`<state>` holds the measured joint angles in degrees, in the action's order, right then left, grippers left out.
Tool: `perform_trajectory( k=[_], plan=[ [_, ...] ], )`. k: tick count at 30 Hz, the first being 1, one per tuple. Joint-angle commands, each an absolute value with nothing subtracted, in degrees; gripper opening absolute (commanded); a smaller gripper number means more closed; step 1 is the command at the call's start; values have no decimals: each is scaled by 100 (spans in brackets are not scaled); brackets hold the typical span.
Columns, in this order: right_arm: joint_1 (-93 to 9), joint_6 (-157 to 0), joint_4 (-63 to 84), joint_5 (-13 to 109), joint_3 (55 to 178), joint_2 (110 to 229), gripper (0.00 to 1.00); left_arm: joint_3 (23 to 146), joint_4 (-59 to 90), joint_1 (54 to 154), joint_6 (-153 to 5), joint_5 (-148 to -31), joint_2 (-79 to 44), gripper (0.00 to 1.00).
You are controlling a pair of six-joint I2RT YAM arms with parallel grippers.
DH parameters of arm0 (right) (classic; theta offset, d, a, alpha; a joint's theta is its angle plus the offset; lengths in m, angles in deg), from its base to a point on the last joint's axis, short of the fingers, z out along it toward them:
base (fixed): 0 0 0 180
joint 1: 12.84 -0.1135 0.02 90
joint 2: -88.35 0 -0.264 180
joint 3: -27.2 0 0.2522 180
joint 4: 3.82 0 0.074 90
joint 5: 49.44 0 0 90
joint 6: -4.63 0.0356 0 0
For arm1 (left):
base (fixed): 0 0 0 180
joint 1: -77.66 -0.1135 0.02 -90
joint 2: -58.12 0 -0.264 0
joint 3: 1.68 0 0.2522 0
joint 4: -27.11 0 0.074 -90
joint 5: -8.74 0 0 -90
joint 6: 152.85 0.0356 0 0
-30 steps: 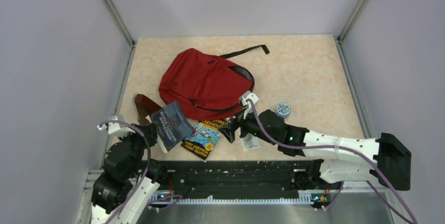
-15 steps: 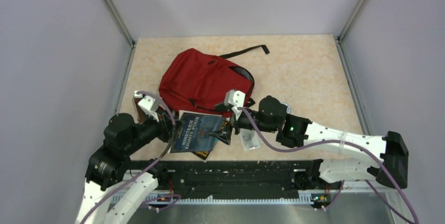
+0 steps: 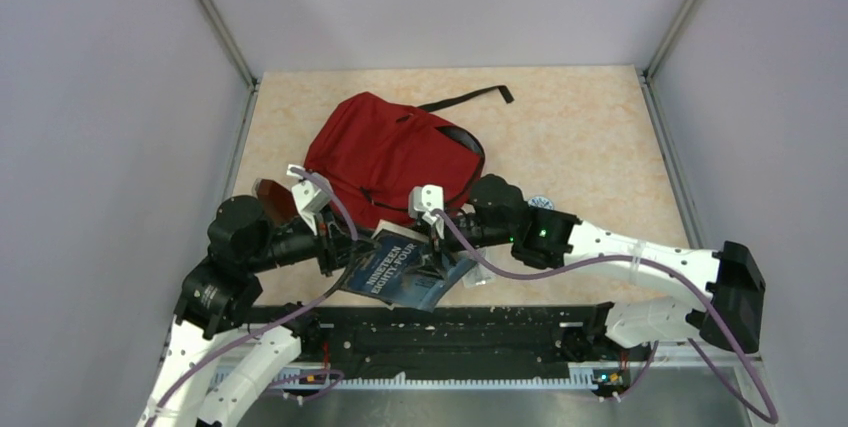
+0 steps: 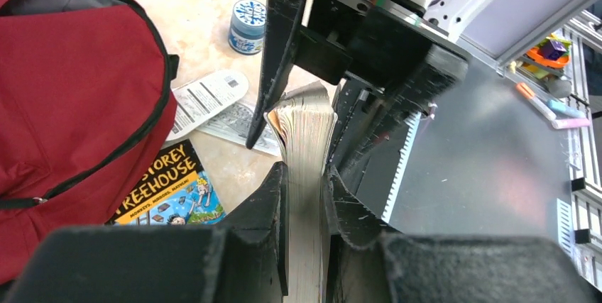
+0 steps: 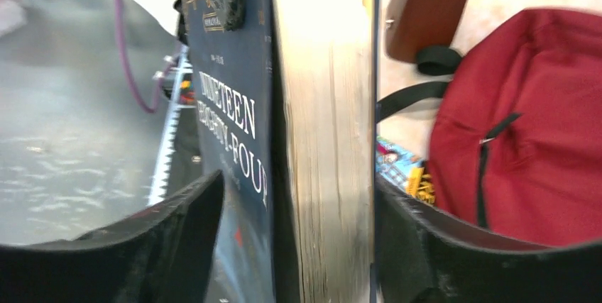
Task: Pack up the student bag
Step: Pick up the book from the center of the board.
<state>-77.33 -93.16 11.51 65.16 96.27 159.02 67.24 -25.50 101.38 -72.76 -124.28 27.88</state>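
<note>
Book [image 3: 400, 277] is clamped in left gripper [image 3: 343, 252], right gripper [image 3: 436, 252] gapes around its other end. Bag [image 3: 385, 157] sits just behind both.

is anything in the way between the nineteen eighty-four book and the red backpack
nothing visible: the book, clamped in the left gripper, is right beside the student bag; the treehouse book lies flat below it

One red student bag [image 3: 390, 152]; two books, Nineteen Eighty-Four [image 3: 395, 275] and a Treehouse paperback [image 4: 170, 189]; one brown pouch [image 3: 275, 197]; one blue-lidded jar [image 4: 247, 26]; two flat packets [image 4: 206, 97].
</note>
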Motion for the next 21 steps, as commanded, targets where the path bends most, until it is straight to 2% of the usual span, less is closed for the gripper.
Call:
perform_trajectory(
  k=[1,2,3,5,6,7,8,9,10,11,15,21],
  plan=[
    [-7526,-8937,1119,7548,9846,15821,52,6949,-1644,10139,-7087,-12883,2764,0],
    [-7483,-8846,1109,7618,9833,15814,41,6941,-1644,10137,-7061,-12887,2743,0],
    [-7452,-8804,1124,7706,9821,15794,24,6927,-1644,10136,-7031,-12897,2723,0],
    [-7399,-8693,1137,7701,9773,15729,0,6878,-1560,10139,-7010,-12817,2701,0],
    [-7354,-8599,1138,7558,9743,15673,0,6848,-1504,10139,-7006,-12710,2685,0],
    [-7297,-8425,1126,7370,9704,15606,0,6829,-1459,10138,-7004,-12523,2658,7],
    [-7220,-8230,1121,7087,9657,15508,0,6825,-1436,10137,-6969,-12325,2626,25],
    [-7096,-8000,1116,6772,9613,15395,0,6841,-1423,10139,-6938,-12117,2566,49],
    [-6939,-7771,1121,6420,9565,15267,0,6857,-1409,10138,-6917,-11833,2496,64],
    [-6736,-7513,1138,6145,9518,15135,0,6902,-1414,10139,-6879,-11563,2390,72],
    [-5619,-6540,1371,4814,9203,14323,0,7235,-1491,10147,-6672,-10634,1360,76],
    [-4717,-6255,2156,3249,9310,14112,0,7789,-1533,10461,-7086,-9653,-150,75]
  ],
)
